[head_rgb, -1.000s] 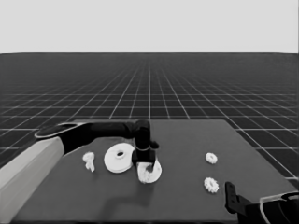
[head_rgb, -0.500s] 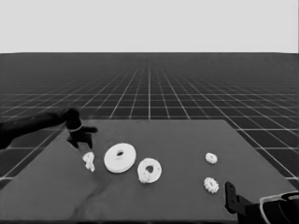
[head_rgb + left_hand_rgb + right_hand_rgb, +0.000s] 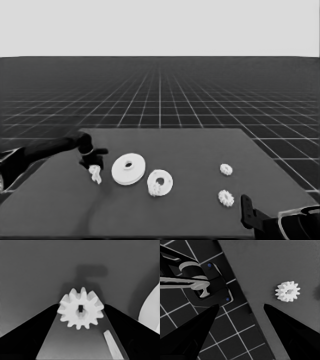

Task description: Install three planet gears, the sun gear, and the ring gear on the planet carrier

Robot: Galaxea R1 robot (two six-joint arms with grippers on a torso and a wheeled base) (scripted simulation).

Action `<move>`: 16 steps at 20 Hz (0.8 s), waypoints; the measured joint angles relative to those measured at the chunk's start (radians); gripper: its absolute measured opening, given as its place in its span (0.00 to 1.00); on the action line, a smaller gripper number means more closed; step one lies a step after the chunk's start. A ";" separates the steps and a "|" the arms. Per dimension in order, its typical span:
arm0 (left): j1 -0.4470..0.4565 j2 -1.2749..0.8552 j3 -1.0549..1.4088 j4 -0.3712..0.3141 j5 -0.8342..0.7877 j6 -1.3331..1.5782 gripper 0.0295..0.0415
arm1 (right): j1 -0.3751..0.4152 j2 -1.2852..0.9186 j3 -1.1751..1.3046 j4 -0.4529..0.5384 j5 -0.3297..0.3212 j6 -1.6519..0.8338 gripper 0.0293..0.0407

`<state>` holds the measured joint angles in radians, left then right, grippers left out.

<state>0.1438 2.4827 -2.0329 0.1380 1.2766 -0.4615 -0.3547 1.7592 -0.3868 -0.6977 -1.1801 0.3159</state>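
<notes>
My left gripper (image 3: 93,159) hangs low over the table's left part, open, right above a planet gear (image 3: 94,172). In the left wrist view this gear (image 3: 80,311) lies flat between my fingers (image 3: 32,335), whose tips stand close to its teeth on both sides. The ring gear, the larger round part (image 3: 128,168), lies just right of it. The planet carrier, the smaller round part (image 3: 160,182), lies farther right, with something toothed on its near rim. Two more planet gears (image 3: 226,169) (image 3: 226,198) lie at the right. My right gripper (image 3: 247,211) waits open at the lower right.
A thin white piece (image 3: 113,345) lies on the table beside the gear under my left gripper. The right wrist view shows a gear (image 3: 287,291) near the table's corner, the floor's grid, and dark machinery (image 3: 205,285) past the table's edge.
My left arm left the smaller round part, swung back to the left, and has now come down over the gear at the left. The right arm has not moved.
</notes>
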 joint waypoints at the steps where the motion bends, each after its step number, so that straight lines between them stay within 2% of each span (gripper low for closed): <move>1: 0.001 0.001 -0.002 0.000 -0.001 0.001 0.75 | 0.000 0.000 0.000 0.000 0.000 0.000 0.81; 2: 0.001 0.001 -0.002 0.000 -0.001 0.001 0.74 | 0.000 0.000 0.000 0.000 0.000 0.000 0.81; 4: 0.001 0.000 -0.004 0.001 -0.002 0.002 0.16 | 0.000 0.000 0.000 0.000 0.000 0.000 0.81; 12: 0.001 0.000 -0.004 0.000 -0.002 0.002 0.14 | 0.000 0.000 0.000 0.000 0.000 0.000 0.81; 14: -0.107 -0.073 0.145 -0.033 0.106 -0.062 0.14 | 0.000 0.000 0.000 0.000 0.000 0.000 0.81; 16: -0.153 -0.084 0.167 -0.055 0.142 -0.069 0.14 | 0.000 0.000 0.000 0.000 0.000 0.000 0.81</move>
<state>-0.0091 2.3990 -1.8662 0.0833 1.4190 -0.5307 -0.3547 1.7592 -0.3868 -0.6977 -1.1801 0.3159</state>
